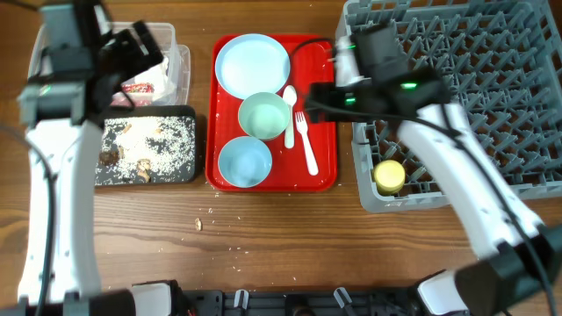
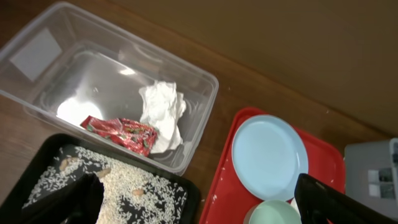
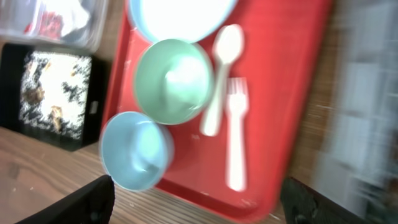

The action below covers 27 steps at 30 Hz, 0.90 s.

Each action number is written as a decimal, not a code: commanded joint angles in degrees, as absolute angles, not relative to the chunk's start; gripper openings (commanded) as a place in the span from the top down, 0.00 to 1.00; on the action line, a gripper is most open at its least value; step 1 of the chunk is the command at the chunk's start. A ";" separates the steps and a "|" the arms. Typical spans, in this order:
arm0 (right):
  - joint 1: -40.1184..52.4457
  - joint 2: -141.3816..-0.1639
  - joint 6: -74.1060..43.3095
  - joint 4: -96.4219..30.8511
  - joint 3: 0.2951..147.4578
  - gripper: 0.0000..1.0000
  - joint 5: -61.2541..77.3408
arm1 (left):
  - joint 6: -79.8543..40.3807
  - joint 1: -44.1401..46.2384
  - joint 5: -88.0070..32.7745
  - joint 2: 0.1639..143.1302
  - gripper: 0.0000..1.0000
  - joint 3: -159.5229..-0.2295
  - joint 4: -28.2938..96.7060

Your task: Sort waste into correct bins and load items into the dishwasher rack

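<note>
**Waste binned, dishes wait on the tray**

The rack (image 1: 509, 53) stands at the right and holds only the cup (image 1: 389, 175). The red tray (image 1: 323, 167) carries the plate (image 1: 253, 63), mint bowl (image 1: 263, 116), blue bowl (image 1: 244, 162), spoon (image 1: 290, 110) and fork (image 1: 307, 145). Napkin (image 2: 163, 109) and wrapper (image 2: 121, 132) lie in the tub (image 2: 205, 93). Scraps lie in the black tray (image 1: 195, 149).

The left hand (image 2: 196, 186) and right hand (image 3: 198, 186) are both spread and empty.

The bowls sit just beside each other, so lifting one may knock the other. The flat cutlery could slip. Crumbs (image 1: 198, 224) on the tabletop may get missed.
</note>
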<state>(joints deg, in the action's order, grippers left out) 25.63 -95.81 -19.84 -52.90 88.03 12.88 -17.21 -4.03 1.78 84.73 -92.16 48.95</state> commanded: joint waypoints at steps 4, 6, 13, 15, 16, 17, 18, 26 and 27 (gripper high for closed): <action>33.76 -111.31 -24.64 -46.61 88.60 0.22 18.13 | -16.73 -5.26 0.47 84.18 0.00 -92.71 49.17; 35.40 -114.74 -25.21 -45.87 88.60 0.28 17.63 | -16.71 -5.26 0.47 84.18 0.00 -92.71 49.17; 36.73 -124.27 -27.18 -45.91 88.60 0.74 18.50 | -16.73 -5.26 0.47 84.20 0.00 -92.71 49.17; 36.12 -124.07 -27.33 -45.95 88.68 0.96 19.42 | -16.73 -5.26 0.47 84.18 0.00 -92.71 49.15; 35.81 -123.48 -27.42 -45.95 88.84 0.96 19.29 | -16.73 -5.26 0.47 84.18 0.01 -92.71 49.15; 35.57 -122.76 -27.46 -45.91 88.95 0.96 19.03 | -16.71 -5.26 0.47 84.18 0.00 -92.71 49.17; 35.48 -121.95 -27.55 -45.98 88.95 0.96 18.70 | -16.73 -5.26 0.47 84.18 0.00 -92.71 49.17; 35.00 -104.53 -26.00 -53.49 88.95 0.96 8.38 | -16.73 -5.26 0.47 84.20 0.00 -92.71 49.15; 34.65 -102.06 -25.65 -53.78 88.95 0.96 5.76 | -16.73 -5.26 0.47 84.20 0.00 -92.71 49.15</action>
<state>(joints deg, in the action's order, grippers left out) 35.51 -112.75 -26.92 -52.99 88.01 13.96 -17.21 -4.99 1.34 83.85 -92.23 49.28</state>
